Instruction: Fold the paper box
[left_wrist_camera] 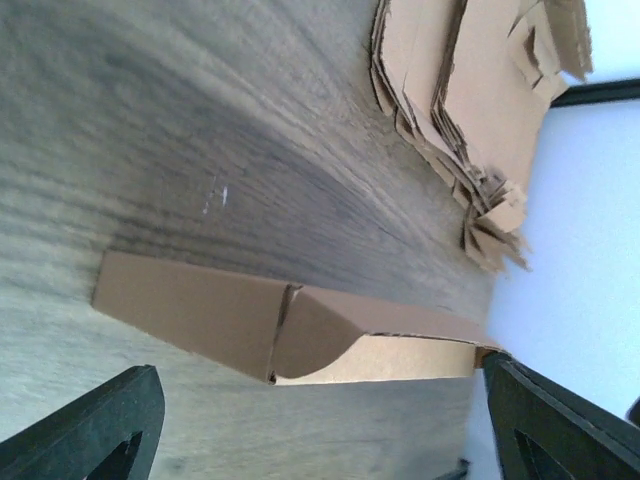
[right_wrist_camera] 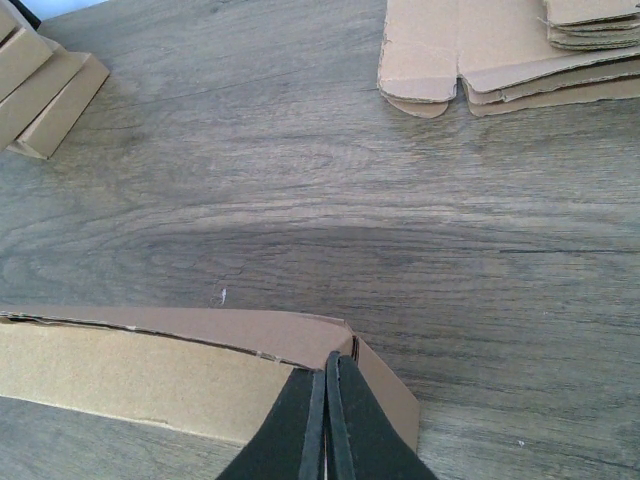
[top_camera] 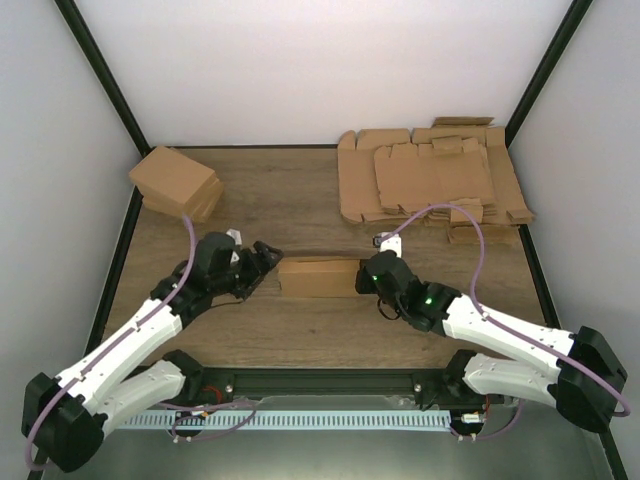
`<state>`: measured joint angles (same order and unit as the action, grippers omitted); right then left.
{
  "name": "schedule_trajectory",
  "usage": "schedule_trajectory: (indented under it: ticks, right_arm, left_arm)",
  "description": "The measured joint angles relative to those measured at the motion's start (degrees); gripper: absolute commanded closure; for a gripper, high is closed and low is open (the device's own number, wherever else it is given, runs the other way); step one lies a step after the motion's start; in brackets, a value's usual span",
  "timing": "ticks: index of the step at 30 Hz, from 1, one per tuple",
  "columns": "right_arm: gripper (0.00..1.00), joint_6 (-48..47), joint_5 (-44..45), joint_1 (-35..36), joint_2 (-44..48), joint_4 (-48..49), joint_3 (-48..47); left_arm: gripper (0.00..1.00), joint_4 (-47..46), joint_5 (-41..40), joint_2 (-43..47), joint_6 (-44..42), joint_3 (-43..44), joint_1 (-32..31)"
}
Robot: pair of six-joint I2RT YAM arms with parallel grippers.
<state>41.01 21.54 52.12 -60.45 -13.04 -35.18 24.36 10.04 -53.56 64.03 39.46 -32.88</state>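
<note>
The paper box [top_camera: 318, 277] lies partly folded in the middle of the table, a long low brown shape with a curved flap at its end [left_wrist_camera: 320, 335]. My left gripper [top_camera: 262, 262] stands open just off its left end. In the left wrist view its dark fingers [left_wrist_camera: 100, 430] sit wide apart near the frame's bottom corners, with the box [left_wrist_camera: 200, 310] ahead of them and untouched. My right gripper [top_camera: 366, 275] is shut. Its joined fingertips [right_wrist_camera: 327, 365] rest against the box's right end corner [right_wrist_camera: 385, 385], with its thin cardboard edge clamped between them.
A thick pile of flat die-cut cardboard sheets [top_camera: 435, 180] lies at the back right, also seen as sheets [right_wrist_camera: 500, 50] and sheets [left_wrist_camera: 470, 90]. Folded brown cartons [top_camera: 178, 183] are stacked at the back left, showing again as cartons [right_wrist_camera: 45, 85]. White walls enclose the table.
</note>
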Motion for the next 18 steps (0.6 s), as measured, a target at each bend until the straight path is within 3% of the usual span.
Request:
schedule_trajectory:
  ticks: [9,18]
  right_arm:
    - [0.99,0.0,0.0,0.0,-0.1,0.0,0.0]
    - [0.99,0.0,0.0,0.0,-0.2,0.0,-0.1]
  left_arm:
    - [0.03,-12.4,4.6,7.0,17.6,-12.0,2.6]
    - [0.0,-17.1,6.9,3.5,29.3,-12.9,3.0]
